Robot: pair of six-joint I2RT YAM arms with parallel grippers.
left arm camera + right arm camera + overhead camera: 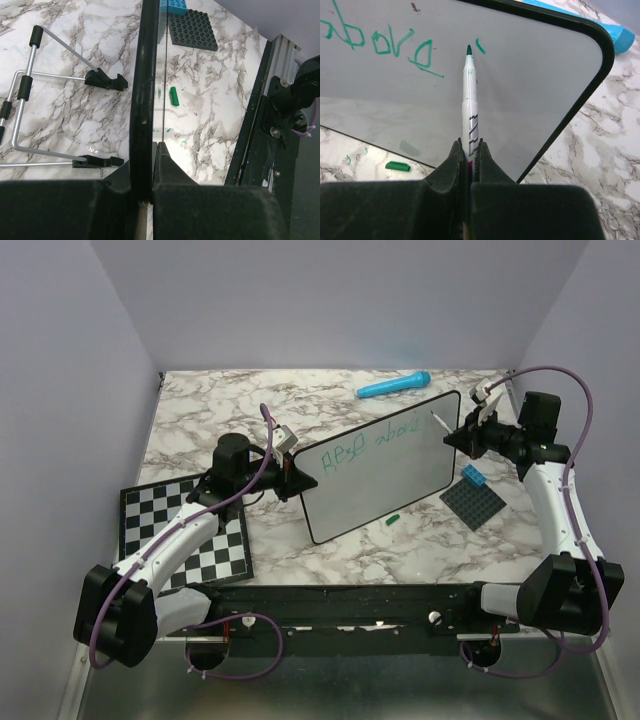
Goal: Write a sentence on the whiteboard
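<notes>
The whiteboard (pixel 385 485) stands tilted in the middle of the table, with its black rim (pixel 145 90) seen edge-on in the left wrist view. My left gripper (pixel 297 480) (pixel 150 150) is shut on the board's left edge. One line of the green sentence (pixel 365 447) (pixel 385 42) runs across the upper part of the board. My right gripper (pixel 463 435) (pixel 470 145) is shut on a white marker (pixel 469 100). The marker's green tip (pixel 468 49) sits close to the board (pixel 530 90) beside a short green stroke. I cannot tell whether the tip touches.
A green marker cap (pixel 392 521) (pixel 174 96) (pixel 398 166) lies in front of the board. A grey baseplate (pixel 472 503) (pixel 192 30) with a blue brick (pixel 474 477) lies right of the board. A checkerboard (pixel 185 530) lies at the left, and a blue oblong object (pixel 393 385) at the back. A wire stand (pixel 30 100) is behind the board.
</notes>
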